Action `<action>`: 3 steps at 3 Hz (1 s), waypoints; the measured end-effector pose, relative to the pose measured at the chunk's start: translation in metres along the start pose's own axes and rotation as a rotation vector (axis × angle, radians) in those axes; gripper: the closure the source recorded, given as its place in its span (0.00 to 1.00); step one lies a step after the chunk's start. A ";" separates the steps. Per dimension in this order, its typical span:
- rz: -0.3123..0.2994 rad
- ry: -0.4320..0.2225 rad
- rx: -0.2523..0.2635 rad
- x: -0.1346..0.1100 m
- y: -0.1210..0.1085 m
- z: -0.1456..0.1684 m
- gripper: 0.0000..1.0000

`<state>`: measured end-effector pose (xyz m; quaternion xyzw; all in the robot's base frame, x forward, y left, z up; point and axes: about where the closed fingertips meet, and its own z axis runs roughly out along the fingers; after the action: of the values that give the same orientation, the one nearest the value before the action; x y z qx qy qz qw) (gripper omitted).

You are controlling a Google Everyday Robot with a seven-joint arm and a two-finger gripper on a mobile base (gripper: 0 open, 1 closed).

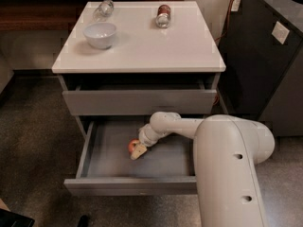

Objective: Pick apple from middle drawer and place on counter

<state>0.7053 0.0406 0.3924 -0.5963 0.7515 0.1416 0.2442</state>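
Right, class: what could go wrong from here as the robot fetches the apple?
The end effector sits at the apple in the middle drawer; a nudge may roll it away.
Lifting straight up, the arm may strike the upper drawer front.
On the counter, the bowl could get bumped.
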 end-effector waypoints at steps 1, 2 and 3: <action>-0.001 0.001 -0.013 -0.001 0.003 0.003 0.39; 0.001 -0.003 -0.026 -0.004 0.009 -0.009 0.70; -0.007 -0.029 -0.028 -0.011 0.021 -0.037 0.99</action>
<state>0.6796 0.0360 0.4276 -0.6004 0.7436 0.1596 0.2471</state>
